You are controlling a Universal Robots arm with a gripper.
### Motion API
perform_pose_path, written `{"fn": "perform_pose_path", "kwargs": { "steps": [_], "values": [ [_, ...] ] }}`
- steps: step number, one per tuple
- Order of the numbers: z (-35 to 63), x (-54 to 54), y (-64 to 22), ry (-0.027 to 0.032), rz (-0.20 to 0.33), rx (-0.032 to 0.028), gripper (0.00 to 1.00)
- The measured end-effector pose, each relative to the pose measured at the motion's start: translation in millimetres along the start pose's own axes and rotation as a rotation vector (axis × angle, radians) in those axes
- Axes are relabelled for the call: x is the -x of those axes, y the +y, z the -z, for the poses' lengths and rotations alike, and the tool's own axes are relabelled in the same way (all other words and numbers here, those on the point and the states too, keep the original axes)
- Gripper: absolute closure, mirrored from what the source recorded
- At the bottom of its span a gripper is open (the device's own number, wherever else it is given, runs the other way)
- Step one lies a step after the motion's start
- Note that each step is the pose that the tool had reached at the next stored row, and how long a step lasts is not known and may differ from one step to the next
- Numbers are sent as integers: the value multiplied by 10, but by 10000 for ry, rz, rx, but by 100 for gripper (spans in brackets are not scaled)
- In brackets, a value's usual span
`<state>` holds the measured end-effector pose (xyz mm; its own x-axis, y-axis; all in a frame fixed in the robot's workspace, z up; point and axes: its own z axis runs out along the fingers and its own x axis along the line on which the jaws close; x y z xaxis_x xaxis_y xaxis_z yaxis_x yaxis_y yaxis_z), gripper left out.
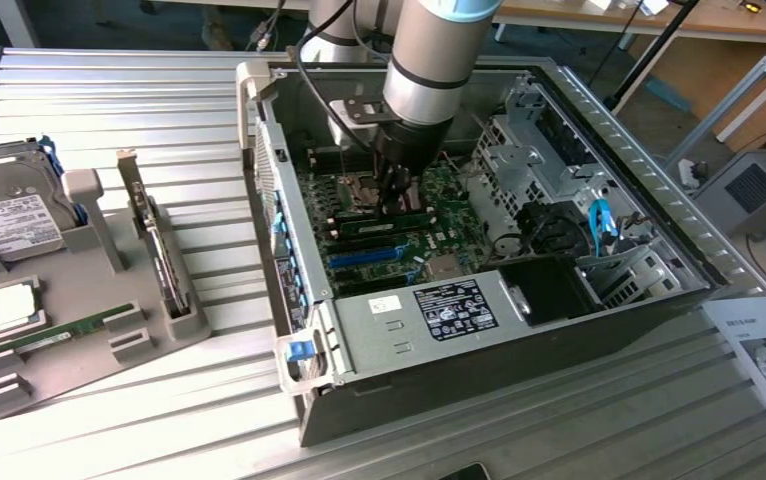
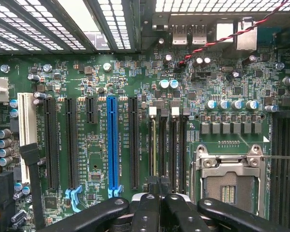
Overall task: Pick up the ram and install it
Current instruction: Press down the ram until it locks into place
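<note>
Here the shut tool [image 2: 158,186] presses the ram [image 2: 154,145] into its motherboard [image 2: 96,72] slot.

The silver-grey cylindrical robot arm [image 1: 426,60] reaches steeply downward, its wrist pointing almost straight down. At its end, the black two-fingered gripper [image 1: 395,192] has its fingers [image 2: 146,212] pressed together.
</note>
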<state>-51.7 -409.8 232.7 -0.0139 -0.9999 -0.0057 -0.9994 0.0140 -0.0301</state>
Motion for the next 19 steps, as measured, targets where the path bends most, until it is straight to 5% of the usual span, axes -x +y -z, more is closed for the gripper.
{"fn": "perform_pose_path", "kwargs": {
  "steps": [19],
  "values": [
    [-16,2,-1,-30,0,-6,89]
  ]
}}
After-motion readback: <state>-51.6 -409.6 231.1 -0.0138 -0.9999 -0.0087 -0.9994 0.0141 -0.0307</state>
